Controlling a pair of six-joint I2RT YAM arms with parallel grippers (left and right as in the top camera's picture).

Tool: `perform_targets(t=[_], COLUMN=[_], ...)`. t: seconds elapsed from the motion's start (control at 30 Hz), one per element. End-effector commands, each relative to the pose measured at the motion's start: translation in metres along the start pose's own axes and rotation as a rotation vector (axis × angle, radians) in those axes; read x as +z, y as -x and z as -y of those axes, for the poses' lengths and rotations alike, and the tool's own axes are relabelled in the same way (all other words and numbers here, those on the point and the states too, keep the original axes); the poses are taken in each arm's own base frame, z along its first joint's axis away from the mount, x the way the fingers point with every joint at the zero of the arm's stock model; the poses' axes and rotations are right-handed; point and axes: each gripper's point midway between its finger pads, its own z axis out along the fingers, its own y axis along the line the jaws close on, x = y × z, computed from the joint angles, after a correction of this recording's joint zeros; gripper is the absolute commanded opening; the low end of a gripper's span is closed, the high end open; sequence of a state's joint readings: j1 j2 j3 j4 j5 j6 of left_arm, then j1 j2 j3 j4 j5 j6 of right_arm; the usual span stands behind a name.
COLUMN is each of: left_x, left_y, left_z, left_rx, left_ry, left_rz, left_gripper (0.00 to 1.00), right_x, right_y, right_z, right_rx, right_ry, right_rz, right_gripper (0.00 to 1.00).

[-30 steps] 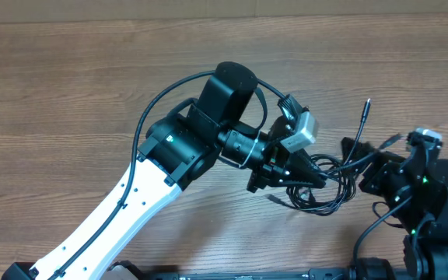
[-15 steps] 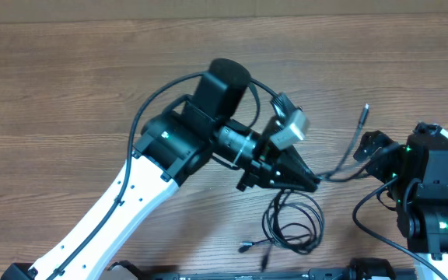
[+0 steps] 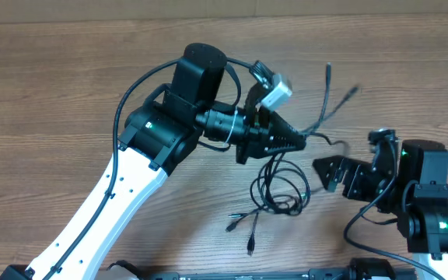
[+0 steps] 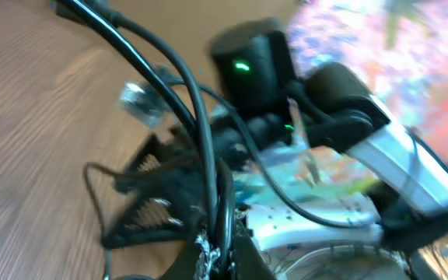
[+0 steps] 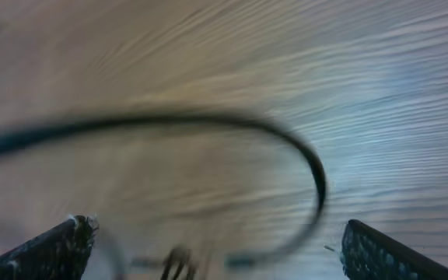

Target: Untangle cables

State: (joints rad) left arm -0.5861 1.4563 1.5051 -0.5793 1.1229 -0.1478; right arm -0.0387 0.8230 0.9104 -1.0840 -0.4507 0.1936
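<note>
The cables (image 3: 280, 190) hung in a loose tangle just below the middle of the overhead frame. Their loops drooped toward the wooden table (image 3: 61, 93), plug ends splayed to the lower left, and two strands rose toward the upper right. The wood-grain surface filled nearly the whole frame, with a paler strip along the top edge. The left gripper (image 3: 303, 141), at the centre, had its fingers pinched closed on the cables at the top of the bundle. The right gripper (image 3: 327, 173), just right of the loops, held nothing, its fingers spread wide. In its wrist view a blurred loop of cable arced across between them.
</note>
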Motion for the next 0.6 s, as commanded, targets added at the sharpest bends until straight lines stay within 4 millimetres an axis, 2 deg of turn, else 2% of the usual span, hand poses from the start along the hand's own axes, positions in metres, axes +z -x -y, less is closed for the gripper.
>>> perform_targets(t=[0.0, 0.17, 0.27, 0.43, 0.57], left_x=[-0.005, -0.010, -0.010, -0.012, -0.015], left_y=[0.008, 0.014, 0.019, 0.021, 0.025], left_z=[-0.028, -0.047, -0.045, -0.048, -0.049], left_rx=[-0.167, -0.246, -0.228, -0.227, -0.223], left_ry=[0.171, 0.276, 0.269, 0.278, 0.282], left_rz=[0.054, 0.103, 0.118, 0.125, 0.142], left_gripper=[0.04, 0.04, 0.04, 0.04, 0.04], right_x=[-0.008, -0.011, -0.012, -0.018, -0.019], right_y=[-0.009, -0.018, -0.018, -0.013, -0.012], right_z=[-0.034, -0.042, -0.047, -0.067, -0.068], right_rx=[-0.095, -0.077, -0.079, -0.111, -0.114], right_ry=[0.188, 0.236, 0.269, 0.389, 0.392], right_rz=[-0.043, -0.081, -0.085, -0.064, -0.060], right_gripper=[1.00, 1.00, 1.00, 1.00, 1.00])
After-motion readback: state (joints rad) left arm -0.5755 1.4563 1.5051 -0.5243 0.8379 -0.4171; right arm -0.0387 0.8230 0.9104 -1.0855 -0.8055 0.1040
